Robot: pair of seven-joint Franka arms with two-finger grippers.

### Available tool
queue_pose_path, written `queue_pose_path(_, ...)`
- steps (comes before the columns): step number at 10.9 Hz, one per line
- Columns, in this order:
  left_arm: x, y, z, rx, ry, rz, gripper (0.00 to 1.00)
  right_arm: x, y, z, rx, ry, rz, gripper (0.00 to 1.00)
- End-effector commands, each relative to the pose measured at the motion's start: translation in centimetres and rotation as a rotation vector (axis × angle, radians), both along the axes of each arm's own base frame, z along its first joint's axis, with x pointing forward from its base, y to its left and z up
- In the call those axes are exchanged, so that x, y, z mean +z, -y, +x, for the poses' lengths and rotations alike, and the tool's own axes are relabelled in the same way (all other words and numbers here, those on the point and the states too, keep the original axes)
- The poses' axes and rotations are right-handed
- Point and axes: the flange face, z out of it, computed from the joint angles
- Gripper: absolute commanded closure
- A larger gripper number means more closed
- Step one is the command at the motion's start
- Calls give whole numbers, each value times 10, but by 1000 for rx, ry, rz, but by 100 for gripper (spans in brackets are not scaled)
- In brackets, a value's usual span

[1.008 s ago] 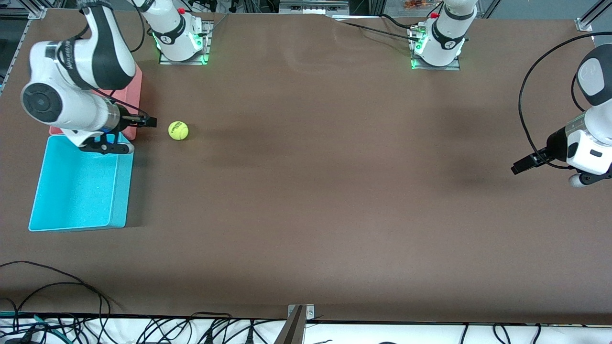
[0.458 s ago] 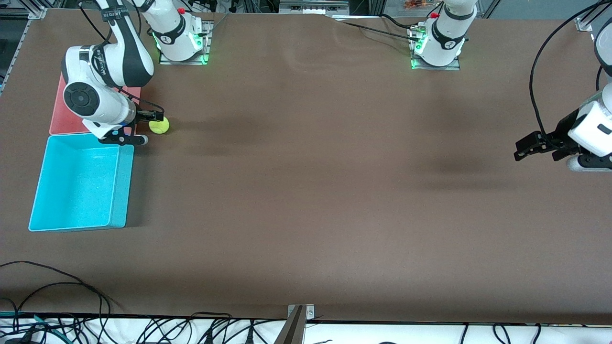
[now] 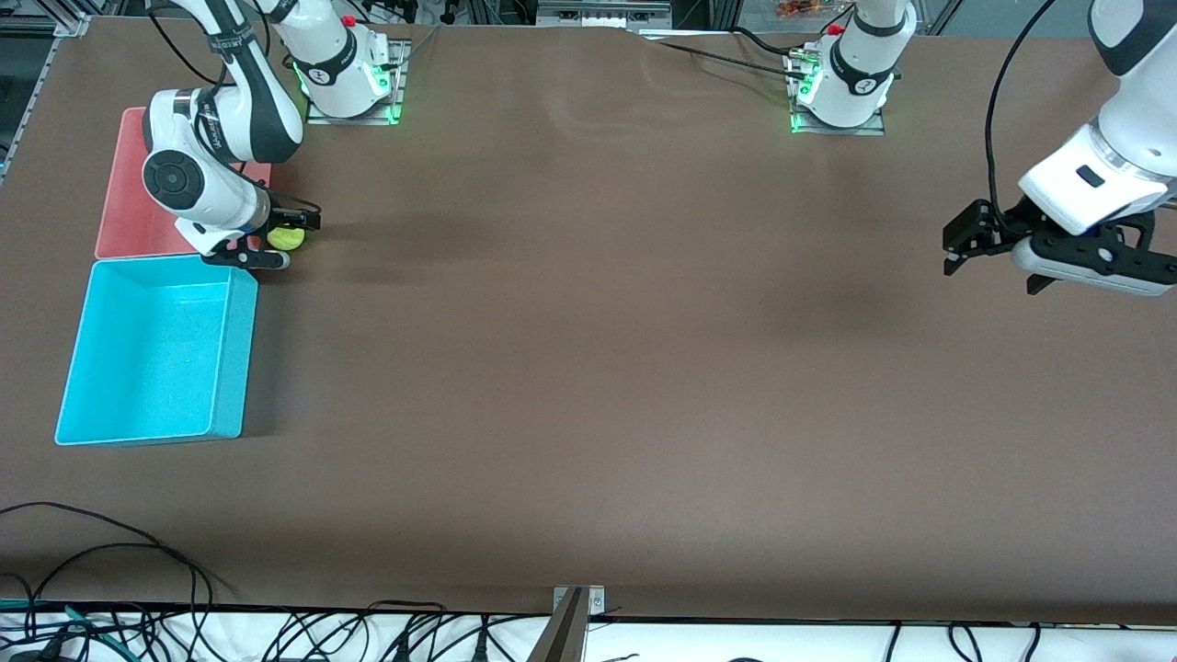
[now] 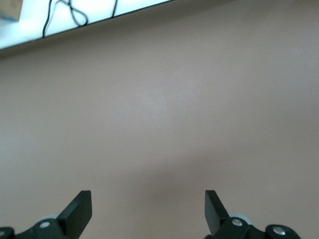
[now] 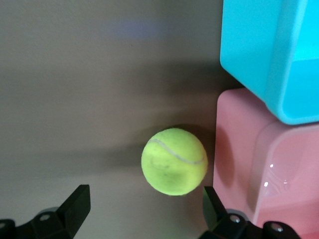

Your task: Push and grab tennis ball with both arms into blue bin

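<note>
My right gripper (image 3: 296, 230) is above the bench (image 3: 588, 368) beside the pink bin (image 3: 129, 211), jaws spread wide and gripping nothing. Tennis ball (image 3: 286, 238) rests on the bench below them, just beside the pink bin's corner, close to the blue bin (image 3: 152, 354). Left gripper (image 3: 961, 248) waits over bare bench at the left arm's end, jaws open, empty.

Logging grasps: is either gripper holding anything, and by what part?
Nothing is held. The right gripper is open above the tennis ball, not touching it; the left gripper is open over bare table.
</note>
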Motion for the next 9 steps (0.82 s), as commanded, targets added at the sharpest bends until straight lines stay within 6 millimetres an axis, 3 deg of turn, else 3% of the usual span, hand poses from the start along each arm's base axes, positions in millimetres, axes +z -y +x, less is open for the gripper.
queue_pose_path(1,13,-4,-1,-122,16,-9,0,-12,10,-8,-14,-13,-17,0)
queue_pose_path(4,16,-15,-3,-160,15,-4,0,-23,27,-9,-22,-22,-36,0)
queue_pose_path(9,25,-30,-8,-178,-35,-2,1,-43,30,-6,-16,1,-32,0)
